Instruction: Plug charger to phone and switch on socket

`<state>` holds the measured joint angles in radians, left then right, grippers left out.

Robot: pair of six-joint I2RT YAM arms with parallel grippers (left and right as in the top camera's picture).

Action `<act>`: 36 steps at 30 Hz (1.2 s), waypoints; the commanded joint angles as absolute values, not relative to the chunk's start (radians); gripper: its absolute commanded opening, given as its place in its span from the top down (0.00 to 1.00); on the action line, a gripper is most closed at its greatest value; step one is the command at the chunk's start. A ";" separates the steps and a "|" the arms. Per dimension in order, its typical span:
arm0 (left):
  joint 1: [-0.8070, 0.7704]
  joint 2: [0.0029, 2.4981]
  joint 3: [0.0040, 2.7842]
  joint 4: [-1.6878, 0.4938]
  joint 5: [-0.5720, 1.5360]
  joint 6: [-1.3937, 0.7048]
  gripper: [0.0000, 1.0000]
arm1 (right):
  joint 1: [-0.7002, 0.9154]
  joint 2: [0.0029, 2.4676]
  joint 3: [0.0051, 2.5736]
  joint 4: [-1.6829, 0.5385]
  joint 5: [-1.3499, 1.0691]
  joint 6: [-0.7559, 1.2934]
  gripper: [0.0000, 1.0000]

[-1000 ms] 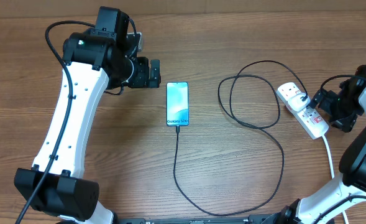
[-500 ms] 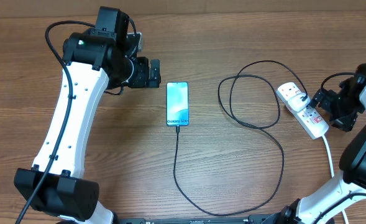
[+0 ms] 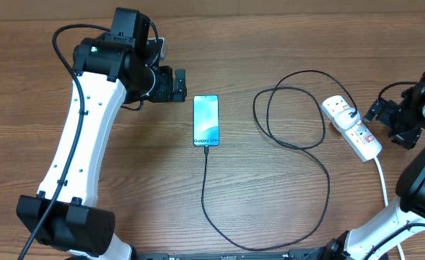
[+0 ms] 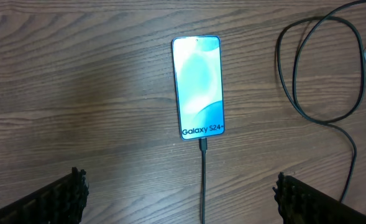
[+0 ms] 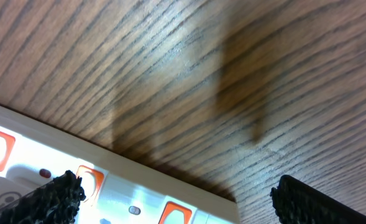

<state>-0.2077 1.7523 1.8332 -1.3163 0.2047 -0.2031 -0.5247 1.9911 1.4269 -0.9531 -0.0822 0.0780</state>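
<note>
The phone (image 3: 206, 120) lies flat at the table's middle, its blue screen lit and reading "Galaxy S24+"; it also shows in the left wrist view (image 4: 197, 86). The black charger cable (image 3: 320, 155) runs from the phone's bottom edge, its tip in the port (image 4: 202, 144), loops right and ends at a white plug in the white socket strip (image 3: 351, 127). My left gripper (image 3: 177, 85) is open and empty, just left of the phone. My right gripper (image 3: 379, 115) is open and empty beside the strip's right edge. The strip's orange-red switches (image 5: 175, 213) show in the right wrist view.
The strip's thick white cord (image 3: 382, 184) runs down toward the front right. The wooden table (image 3: 125, 202) is bare at the front left. The cable loop (image 4: 322, 68) lies right of the phone.
My right gripper has drawn back a little to the right and up, away from the socket strip. The left arm, phone and cable have not moved.
</note>
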 commanded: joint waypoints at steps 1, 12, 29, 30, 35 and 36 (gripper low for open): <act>-0.210 1.729 1.848 -1.315 0.199 -0.210 0.00 | -0.525 2.005 1.434 -0.934 -0.106 0.078 0.00; -0.210 1.729 1.848 -1.315 0.199 -0.210 0.00 | -0.509 2.006 1.392 -0.900 -0.107 0.082 0.00; -0.210 1.729 1.848 -1.315 0.199 -0.210 0.00 | -0.497 2.008 1.346 -0.908 -0.137 0.082 0.00; -0.210 1.729 1.848 -1.315 0.199 -0.210 0.00 | -0.497 2.008 1.346 -0.917 -0.136 0.081 0.00; -0.210 1.729 1.848 -1.315 0.199 -0.210 0.00 | -0.496 2.007 1.346 -0.951 -0.136 0.081 0.00; -0.210 1.729 1.848 -1.315 0.199 -0.210 0.00 | -0.496 2.007 1.346 -0.955 -0.136 0.082 0.00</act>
<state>-0.2077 1.7523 1.8332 -1.3163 0.2047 -0.2031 -0.5129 1.9919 1.3678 -0.9173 -0.1093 0.0975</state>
